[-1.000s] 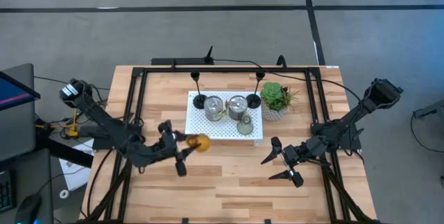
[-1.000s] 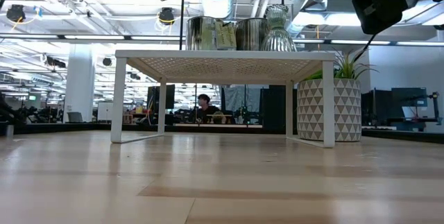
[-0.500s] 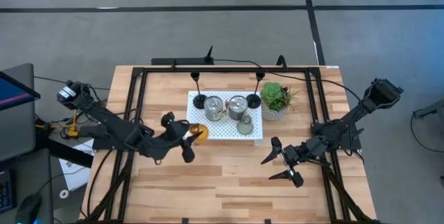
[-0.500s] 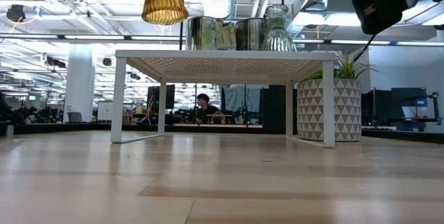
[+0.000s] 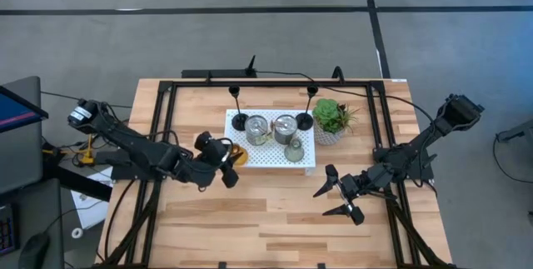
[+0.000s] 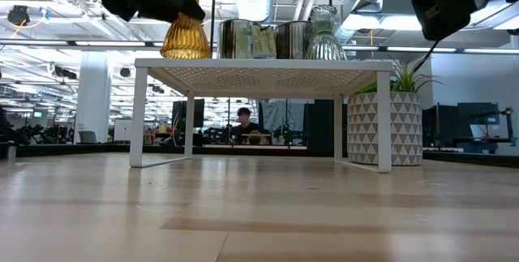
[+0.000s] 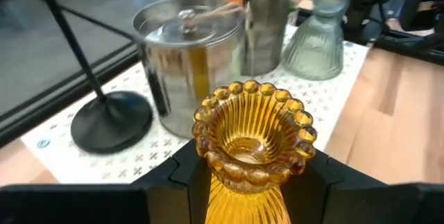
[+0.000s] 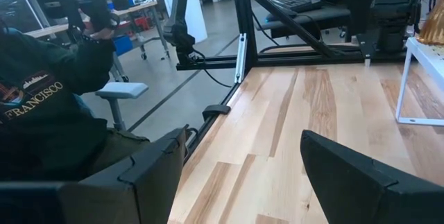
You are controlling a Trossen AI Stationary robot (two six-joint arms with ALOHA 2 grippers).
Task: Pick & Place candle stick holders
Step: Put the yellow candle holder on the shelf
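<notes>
The left gripper [image 5: 223, 162] is squeezing the amber glass candle holder [image 7: 254, 127] over the near left corner of the white tray [image 5: 268, 160], beside a shiny silver cup [image 7: 182, 50], while the right gripper [image 5: 335, 196] is waiting with fingers spread, near right.

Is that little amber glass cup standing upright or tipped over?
Upright. The amber glass cup shows its open mouth facing up, held in the left hand over the white tray.
</notes>
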